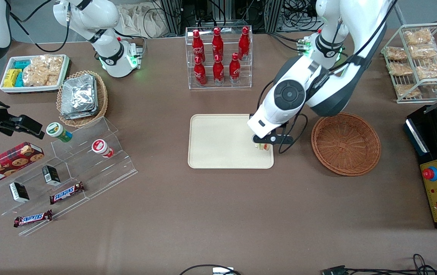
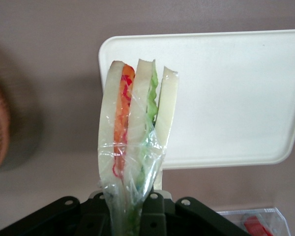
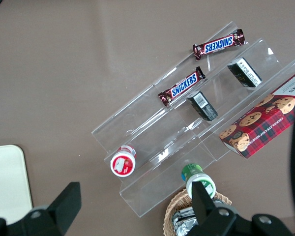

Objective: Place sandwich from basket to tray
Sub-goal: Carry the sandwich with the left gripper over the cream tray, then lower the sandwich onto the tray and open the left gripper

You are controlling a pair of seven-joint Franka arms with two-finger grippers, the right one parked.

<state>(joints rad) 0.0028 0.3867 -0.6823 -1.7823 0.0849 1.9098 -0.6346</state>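
**Sandwich held over the tray's edge**

In the wrist view we see the sandwich (image 2: 137, 128) closest to the lens: three slices of smooth white bread standing on edge, an orange and red layer between the first pair, ruffled green leaf between the second, all under crinkled clear wrap that bunches at the gripped end. The tool (image 2: 130, 216) is clamped on that end, its black body flanking the wrap.

In the front view, the tool (image 1: 265, 144) hangs at the centre right of the frame, the sandwich (image 1: 263, 147) in it, over the tray (image 1: 218, 141) at its edge nearest the basket (image 1: 346, 143). The tray is smooth, cream plastic, rectangular with rounded corners and a low rim. The basket, round and shallow, of reddish-brown woven wicker, sits beside the tray on the brown table (image 1: 218, 214).
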